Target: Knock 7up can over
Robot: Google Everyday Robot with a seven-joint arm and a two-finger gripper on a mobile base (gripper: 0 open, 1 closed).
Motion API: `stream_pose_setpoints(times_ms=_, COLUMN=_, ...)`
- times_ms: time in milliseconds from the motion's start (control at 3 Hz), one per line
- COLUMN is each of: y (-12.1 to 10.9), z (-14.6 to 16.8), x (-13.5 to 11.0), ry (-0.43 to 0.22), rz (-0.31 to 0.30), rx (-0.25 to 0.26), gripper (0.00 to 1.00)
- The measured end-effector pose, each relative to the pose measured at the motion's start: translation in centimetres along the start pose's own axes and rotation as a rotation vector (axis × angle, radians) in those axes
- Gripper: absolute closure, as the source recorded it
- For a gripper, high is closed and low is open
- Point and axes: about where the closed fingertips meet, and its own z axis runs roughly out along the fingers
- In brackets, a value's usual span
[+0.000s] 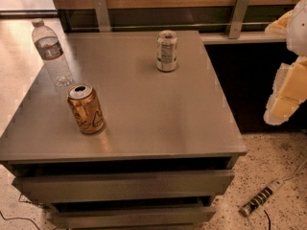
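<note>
The 7up can [167, 51] is a pale silver-white can with green markings and a silver top. It stands upright on the far middle part of the grey cabinet top [153, 123]. My gripper [284, 102] shows as pale yellow and white shapes at the right edge of the camera view. It is off the cabinet, to the right of the can and well apart from it, at about the height of the cabinet top or above. It holds nothing that I can see.
An orange-brown can [85, 108] with dark squiggles stands upright at the front left. A clear water bottle [53, 54] stands at the left edge. A wood-panelled wall with metal brackets [238, 14] runs behind. A power strip [261, 203] lies on the floor at lower right.
</note>
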Motion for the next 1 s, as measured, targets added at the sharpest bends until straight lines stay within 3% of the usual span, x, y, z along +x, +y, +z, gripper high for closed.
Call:
stream_pose_setpoints(times_ms=333, y=0.0, z=0.0, x=0.0, ry=0.0, rz=0.0, rx=0.0, gripper=0.0)
stream_pose_setpoints(times_ms=1000, y=-1.9, z=-0.6, x=0.1, ry=-0.06, rz=0.014, rx=0.039, gripper=0.0)
